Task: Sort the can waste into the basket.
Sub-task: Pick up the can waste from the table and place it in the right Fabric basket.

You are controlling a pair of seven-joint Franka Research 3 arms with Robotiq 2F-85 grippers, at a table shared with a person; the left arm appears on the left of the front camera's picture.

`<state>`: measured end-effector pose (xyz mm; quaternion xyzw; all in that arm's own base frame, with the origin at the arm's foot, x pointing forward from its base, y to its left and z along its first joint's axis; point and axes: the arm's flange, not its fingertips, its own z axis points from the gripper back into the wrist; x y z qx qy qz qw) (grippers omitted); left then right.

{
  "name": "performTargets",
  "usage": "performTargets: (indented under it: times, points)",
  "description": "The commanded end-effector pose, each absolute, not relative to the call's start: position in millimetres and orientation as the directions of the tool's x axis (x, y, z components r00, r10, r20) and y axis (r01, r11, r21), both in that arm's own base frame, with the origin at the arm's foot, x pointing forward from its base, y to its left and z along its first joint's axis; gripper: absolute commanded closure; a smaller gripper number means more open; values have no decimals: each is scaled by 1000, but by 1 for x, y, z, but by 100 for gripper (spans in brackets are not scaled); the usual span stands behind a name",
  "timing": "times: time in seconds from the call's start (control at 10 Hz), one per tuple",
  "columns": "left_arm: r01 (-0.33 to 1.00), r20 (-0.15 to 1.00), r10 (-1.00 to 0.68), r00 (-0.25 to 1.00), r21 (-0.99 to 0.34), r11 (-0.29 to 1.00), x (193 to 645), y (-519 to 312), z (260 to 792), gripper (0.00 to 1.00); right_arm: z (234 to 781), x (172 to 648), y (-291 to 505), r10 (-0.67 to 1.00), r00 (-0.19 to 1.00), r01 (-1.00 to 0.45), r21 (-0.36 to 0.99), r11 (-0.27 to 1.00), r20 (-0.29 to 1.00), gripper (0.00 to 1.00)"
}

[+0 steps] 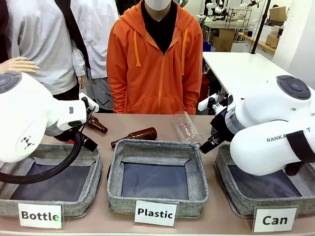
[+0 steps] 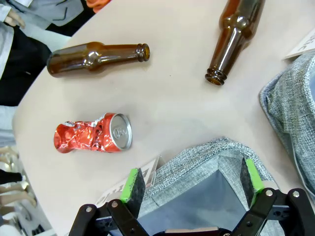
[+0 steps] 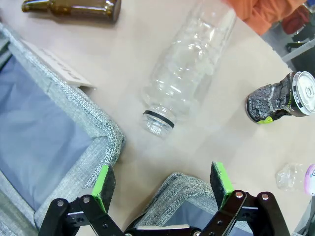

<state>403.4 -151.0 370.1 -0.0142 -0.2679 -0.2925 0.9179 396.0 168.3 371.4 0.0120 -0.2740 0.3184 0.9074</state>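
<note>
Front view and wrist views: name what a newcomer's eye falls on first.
A person in an orange hooded jacket stands across the table, behind three grey woven-fabric bins carded Bottle, Plastic and Can. On the tabletop are a crushed shiny red metal can near two brown glass bottles, and a crushed black silver-topped can beside a clear plastic bottle.

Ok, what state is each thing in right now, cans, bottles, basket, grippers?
Crushed shiny red metal can: lying sideways on table.
Dented black metal can: standing upright on table.
Clear plastic bottle: lying down, uncapped.
Two brown glass bottles: lying down, uncapped.
Grey woven-fabric basket labelled Can: upright, open-topped.
Left gripper: open.
Right gripper: open.
</note>
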Motion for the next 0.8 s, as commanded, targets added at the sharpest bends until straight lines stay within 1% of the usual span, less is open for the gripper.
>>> performTargets:
  times: [0.0, 0.1, 0.2, 0.3, 0.4, 0.5, 0.6, 0.7]
  points:
    - [563, 493, -512, 704, 54, 825, 391, -148, 392, 0, 392, 388, 168, 530, 737, -536, -115, 836, 419, 0]
    - [499, 468, -416, 780, -65, 864, 378, -148, 421, 0, 419, 376, 162, 471, 790, -489, -61, 870, 391, 0]
    - [451, 424, -332, 843, -218, 866, 362, -141, 448, 0, 452, 357, 149, 385, 844, -449, 98, 888, 374, 0]
    - [463, 402, -331, 854, -295, 835, 350, -127, 463, 0, 470, 342, 132, 358, 854, -456, 213, 864, 378, 0]
    - [486, 434, -318, 843, -362, 795, 334, -107, 475, 0, 482, 327, 106, 330, 859, -463, 321, 826, 392, 0]
    - [486, 473, -266, 840, -436, 757, 312, -75, 490, 0, 490, 312, 73, 258, 872, -430, 400, 810, 416, 0]
    - [442, 510, -177, 842, -463, 768, 302, -29, 490, 0, 488, 305, 19, 140, 879, -377, 485, 789, 455, 0]
    - [377, 519, -54, 853, -541, 752, 294, 18, 485, 0, 479, 298, -29, -9, 891, -277, 561, 780, 453, 0]
